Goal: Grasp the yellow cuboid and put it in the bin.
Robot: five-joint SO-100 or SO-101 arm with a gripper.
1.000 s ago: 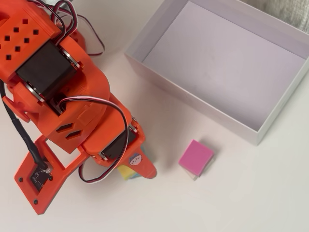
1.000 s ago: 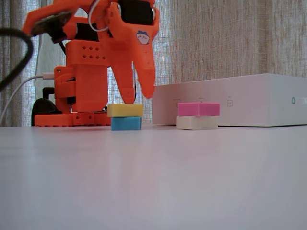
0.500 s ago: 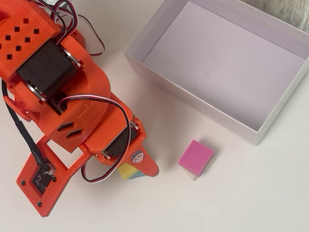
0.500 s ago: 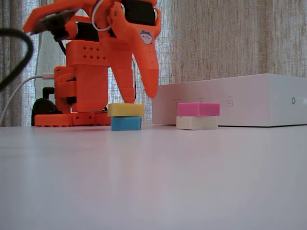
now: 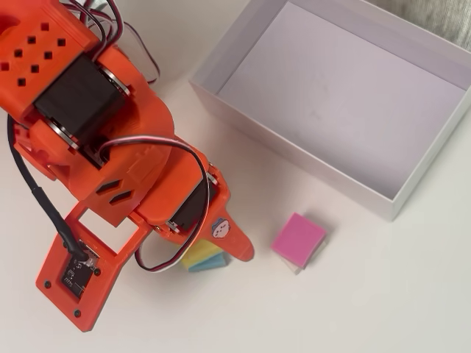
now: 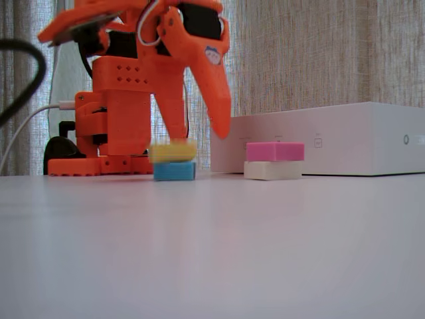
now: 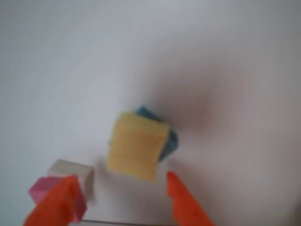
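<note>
Overhead view: the small matte yellow foam cuboid (image 5: 200,254) sits on top of a blue foam block (image 5: 208,265), mostly hidden beneath the orange plastic two-finger gripper (image 5: 221,254); only a flat pale-yellow strip shows at the gripper's tip. To the right of the gripper lies a pink square foam block (image 5: 299,240) stacked on a white block. The large shallow white cardboard bin (image 5: 383,197), with low walls and a pale lilac floor, stands beyond the gripper toward upper right, well apart from the yellow cuboid. The surface (image 5: 368,294) is plain matte white.

Fixed view: the yellow cuboid (image 6: 172,152) reads as a thin flat slab, edges blurred, resting on the blue block (image 6: 174,171) directly below the gripper (image 6: 202,131). One pointed orange finger (image 6: 218,100) hangs to the cuboid's right, the other comes down just behind it. The pink block (image 6: 275,151) and white block (image 6: 272,170) sit right of the gripper, in front of the bin wall (image 6: 345,139).

Wrist view: the square yellow face (image 7: 136,146), soft and slightly grainy, lies just ahead of the two orange fingertips (image 7: 61,197). The gripper (image 7: 120,181) is spread wide, holding nothing, its gap broader than the cuboid.
</note>
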